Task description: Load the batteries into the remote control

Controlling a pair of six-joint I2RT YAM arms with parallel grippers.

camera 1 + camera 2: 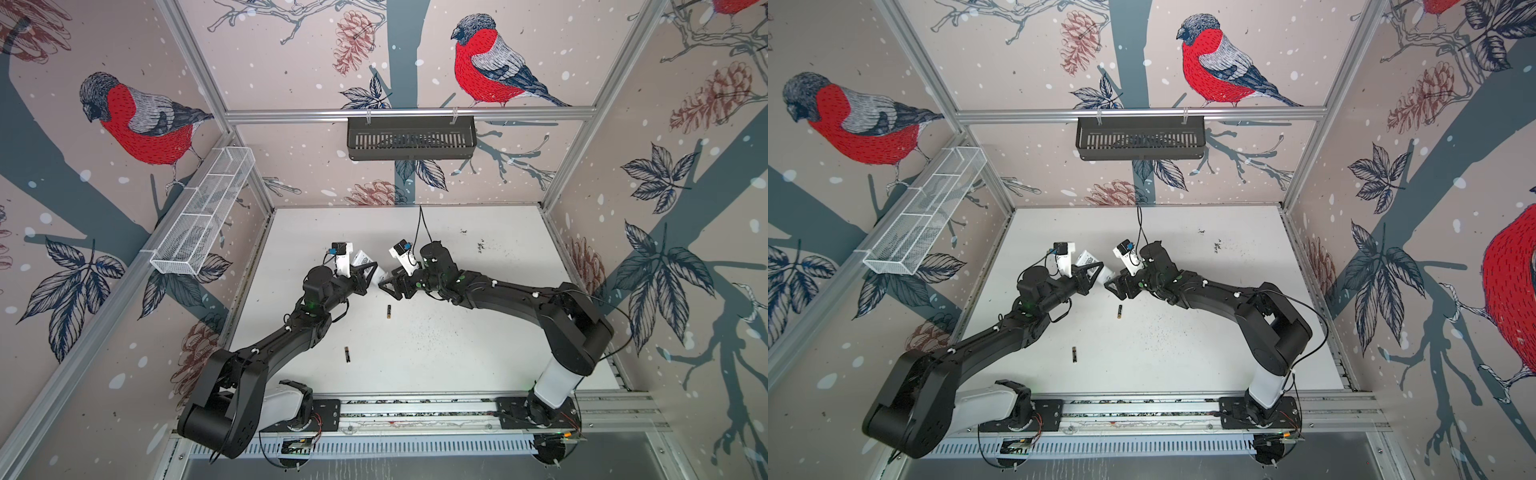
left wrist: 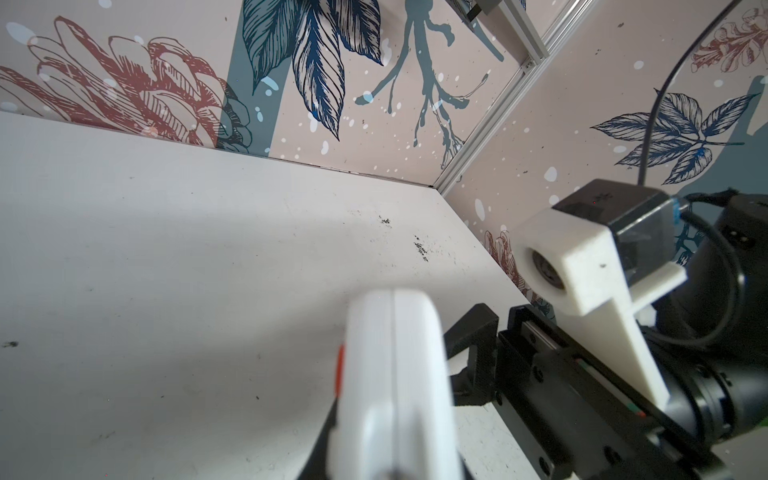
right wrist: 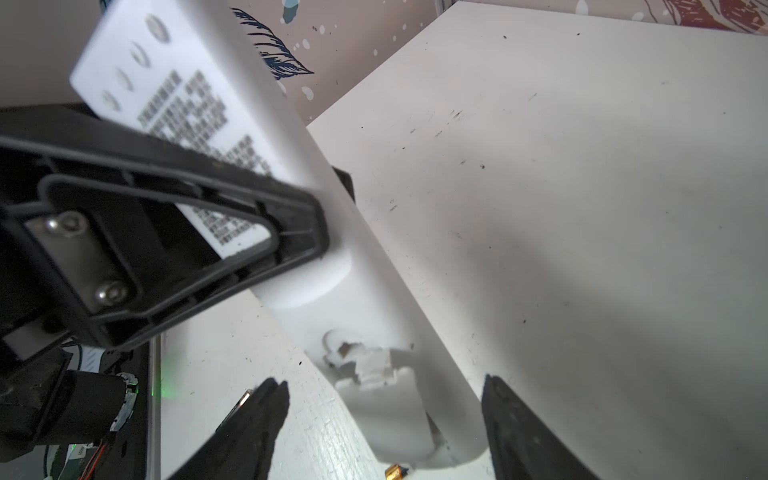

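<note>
Left jaws clamp the remote control; right jaws stand apart, straddling its free end.

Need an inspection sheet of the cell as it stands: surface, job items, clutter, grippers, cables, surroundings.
surface: white table, with dark specks toward the back.
job's things: remote looks lifted off the table, printed back showing, end cover looks partly loose. The far battery and near battery lie apart on the table, not loaded.
clutter: nothing seen.
grippers: left gripper shut on the remote. Right gripper open, fingers on either side of the cover end.
cables: black cable loops above the right wrist camera, clear of the remote.
surroundings: bird-print walls; mesh basket and black basket hang on the frame.
</note>
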